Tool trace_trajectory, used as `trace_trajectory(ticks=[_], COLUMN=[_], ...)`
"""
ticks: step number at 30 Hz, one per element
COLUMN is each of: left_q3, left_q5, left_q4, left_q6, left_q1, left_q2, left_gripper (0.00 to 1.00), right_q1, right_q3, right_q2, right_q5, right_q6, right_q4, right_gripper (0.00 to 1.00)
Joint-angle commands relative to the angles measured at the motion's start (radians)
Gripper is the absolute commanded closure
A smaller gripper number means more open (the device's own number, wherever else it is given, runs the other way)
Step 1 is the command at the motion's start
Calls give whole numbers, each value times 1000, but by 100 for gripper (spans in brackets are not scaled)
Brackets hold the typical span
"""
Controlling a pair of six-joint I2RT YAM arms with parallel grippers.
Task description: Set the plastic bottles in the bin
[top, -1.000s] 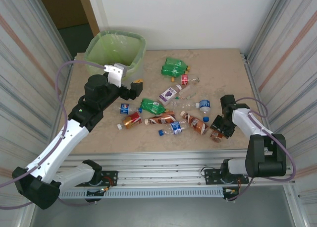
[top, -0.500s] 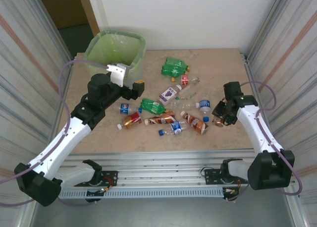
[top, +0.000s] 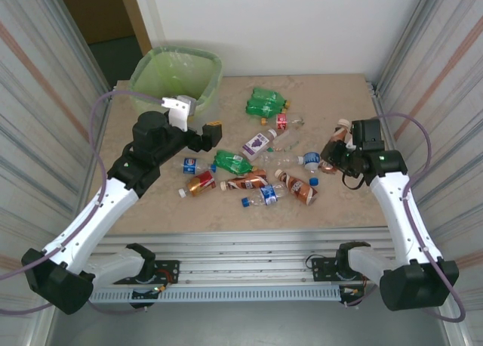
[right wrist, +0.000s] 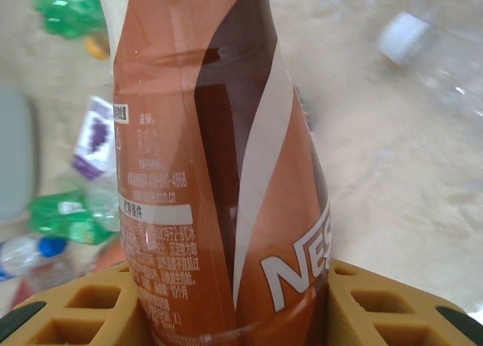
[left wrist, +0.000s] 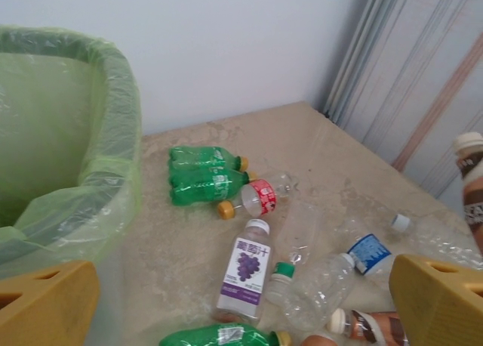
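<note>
Over the table [top: 355, 97], right gripper [right wrist: 234, 308] clamps brown bottle [top: 333, 147] (white cap [top: 343, 124]).

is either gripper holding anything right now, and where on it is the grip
The right gripper holds a brown-labelled bottle around its lower body, cap end pointing away. The left gripper is open and empty.

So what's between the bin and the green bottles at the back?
Just bare table between the bin and the green bottles, seen in the left wrist view and the top view.
</note>
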Motion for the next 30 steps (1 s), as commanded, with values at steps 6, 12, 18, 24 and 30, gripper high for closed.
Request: trace_trajectory(ticks=[6,12,18,24,30], left_q3=[39,109,217,277,301], left_q5=[144,268,403,486,545], left_q4=[49,85,107,146,207], left_q6=[-161,-238,-283,-318,-368], left_q1=[6,6,-6,-27,-46], left_q2=[27,84,169,252,306], left_gripper=[1,2,7,12,16], right_q1=[191,324,423,485,524], right_q3=[27,31,87,153,191], right_q2=[-37,-19,49,123,169], right_q5=[-96,-104,-126,-144,-170], right_q6=[-102,-188,-258,-294,-303], right_q4=[307,448,501,525,556], right_gripper=[59,57,56,56,56])
